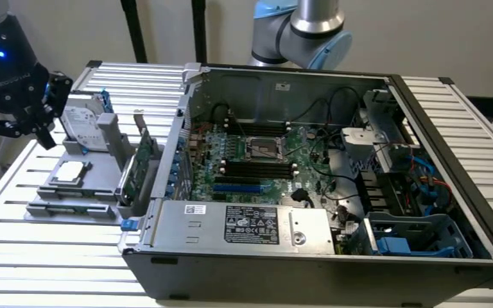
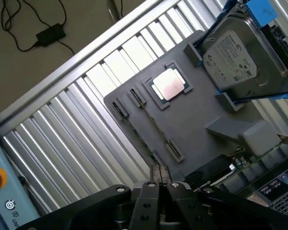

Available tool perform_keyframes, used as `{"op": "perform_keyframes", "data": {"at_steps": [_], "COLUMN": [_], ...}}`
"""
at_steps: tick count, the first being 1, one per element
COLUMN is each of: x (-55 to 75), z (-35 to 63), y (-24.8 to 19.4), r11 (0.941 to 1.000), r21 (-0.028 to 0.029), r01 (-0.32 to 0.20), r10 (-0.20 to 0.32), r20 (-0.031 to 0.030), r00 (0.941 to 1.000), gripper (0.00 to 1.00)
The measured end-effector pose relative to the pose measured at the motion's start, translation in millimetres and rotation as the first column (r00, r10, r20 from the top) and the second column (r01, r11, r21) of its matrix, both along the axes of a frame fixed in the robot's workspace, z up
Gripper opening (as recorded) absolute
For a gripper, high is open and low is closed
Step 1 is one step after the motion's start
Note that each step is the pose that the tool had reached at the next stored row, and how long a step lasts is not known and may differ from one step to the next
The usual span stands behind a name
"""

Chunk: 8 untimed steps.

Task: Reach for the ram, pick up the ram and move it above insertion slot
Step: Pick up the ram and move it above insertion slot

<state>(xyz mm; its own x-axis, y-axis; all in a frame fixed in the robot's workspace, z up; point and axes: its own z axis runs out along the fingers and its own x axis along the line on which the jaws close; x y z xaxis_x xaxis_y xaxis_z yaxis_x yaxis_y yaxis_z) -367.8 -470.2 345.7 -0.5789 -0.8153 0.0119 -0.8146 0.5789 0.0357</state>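
The ram (image 1: 71,208) is a thin green stick lying in the front slot of a grey holder tray (image 1: 84,186), at the exterior view's left beside the open computer case. In the wrist view the ram (image 2: 139,139) is seen edge-on between two clips of the tray (image 2: 201,120). My black gripper (image 1: 43,128) hangs high above the tray's front end, where the ram lies, away from the hard drive. Its jaws (image 2: 162,184) stand a narrow gap apart with nothing between them. The dark memory slots (image 1: 255,168) lie on the motherboard inside the case.
The tray also holds a hard drive (image 1: 84,122), a processor chip (image 1: 69,171) and an upright green card with a metal bracket (image 1: 139,160). The open case (image 1: 315,192) has cables, a power supply and a blue-clipped drive cage inside. A ribbed aluminium table (image 1: 49,256) lies underneath.
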Motion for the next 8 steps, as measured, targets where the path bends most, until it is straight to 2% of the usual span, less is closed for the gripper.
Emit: {"op": "perform_keyframes", "data": {"at_steps": [4,8], "x": [0.0,0.0], "z": [-2.1,-4.2], "y": [0.0,0.0], "r11": [0.9974,0.9896], "r21": [-0.001,-0.0022], "r01": [-0.072,-0.144], "r10": [0.072,0.144], "r20": [0.0,-0.0002], "r00": [0.9974,0.9896], "gripper": [0.11,0.11]}}
